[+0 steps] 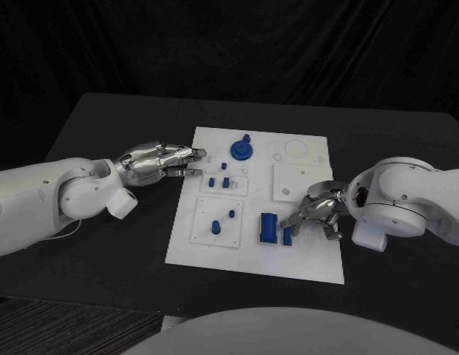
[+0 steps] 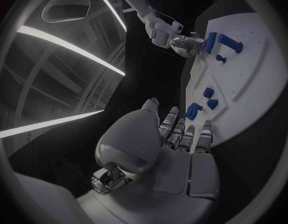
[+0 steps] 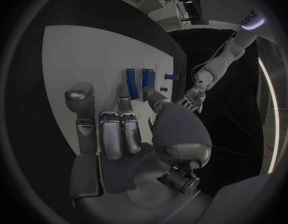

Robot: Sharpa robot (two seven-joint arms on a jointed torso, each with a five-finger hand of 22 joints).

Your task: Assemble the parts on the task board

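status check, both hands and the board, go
Left hand open at task board left edge, holding nothing. Right hand over small blue part, grip unclear. Nothing in the way.

The left hand (image 2: 163, 149) reaches toward the left edge of the white task board (image 2: 256, 74), its fingers (image 2: 181, 134) extended side by side and holding nothing. Just beyond the fingertips a small blue part (image 2: 193, 110) sits on the board, with two more small blue parts (image 2: 210, 97) beside it. At the board's right side the right hand (image 2: 188, 44) hovers next to a long blue block (image 2: 211, 42) and a blue peg piece (image 2: 230, 43). The black table (image 2: 153, 69) lies beneath.
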